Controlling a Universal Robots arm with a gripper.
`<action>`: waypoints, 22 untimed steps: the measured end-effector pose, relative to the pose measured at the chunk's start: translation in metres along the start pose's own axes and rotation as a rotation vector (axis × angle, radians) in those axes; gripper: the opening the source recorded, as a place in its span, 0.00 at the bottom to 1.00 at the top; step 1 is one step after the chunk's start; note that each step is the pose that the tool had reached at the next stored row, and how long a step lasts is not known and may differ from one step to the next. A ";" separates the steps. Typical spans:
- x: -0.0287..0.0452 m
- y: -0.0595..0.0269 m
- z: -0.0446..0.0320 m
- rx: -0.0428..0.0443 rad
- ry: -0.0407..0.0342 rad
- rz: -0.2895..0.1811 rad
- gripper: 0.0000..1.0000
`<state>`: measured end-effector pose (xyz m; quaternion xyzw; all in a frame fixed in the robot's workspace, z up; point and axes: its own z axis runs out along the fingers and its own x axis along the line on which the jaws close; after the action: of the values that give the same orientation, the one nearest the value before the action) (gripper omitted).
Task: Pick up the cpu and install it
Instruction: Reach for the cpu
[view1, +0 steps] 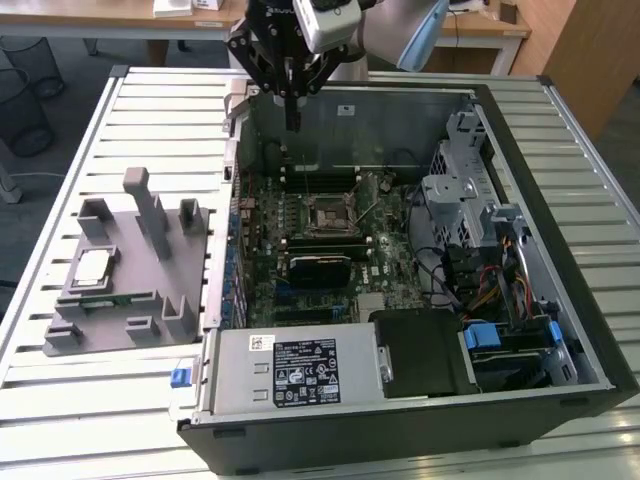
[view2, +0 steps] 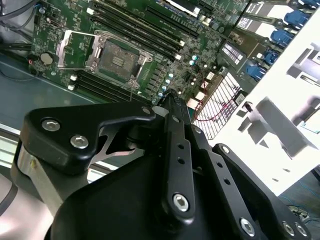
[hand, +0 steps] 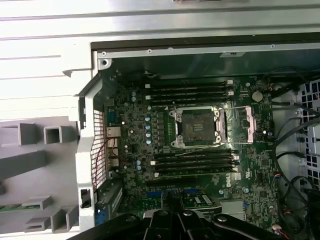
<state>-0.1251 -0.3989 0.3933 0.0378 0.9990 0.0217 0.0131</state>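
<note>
The cpu (view1: 93, 267), a small square chip with a shiny silver top, lies flat on a grey holder (view1: 140, 320) at the exterior view's left, beside the open computer case. My gripper (view1: 292, 122) hangs above the case's far wall, well away from the cpu. Its fingers are shut with nothing between them, and it also appears in both wrist views (view2: 172, 102) (hand: 172, 200). The motherboard socket (view1: 330, 213) (view2: 116, 61) (hand: 198, 126) sits bare with its metal load plate (hand: 248, 122) swung open.
A green memory stick (view1: 125, 297) lies on the grey holder below the chip, among upright grey posts (view1: 150, 215). Drive cages, cables and a power supply (view1: 300, 365) crowd the case at the exterior view's right and front. A slatted white table (view1: 60, 180) carries everything.
</note>
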 end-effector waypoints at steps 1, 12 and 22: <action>0.0002 0.0000 0.0000 0.0000 0.0000 0.000 0.11; 0.0028 -0.0002 0.0000 0.0000 0.0000 0.000 0.11; 0.0057 -0.0004 -0.0001 -0.0001 -0.0001 0.000 0.11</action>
<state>-0.1309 -0.3989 0.3932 0.0379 0.9990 0.0217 0.0131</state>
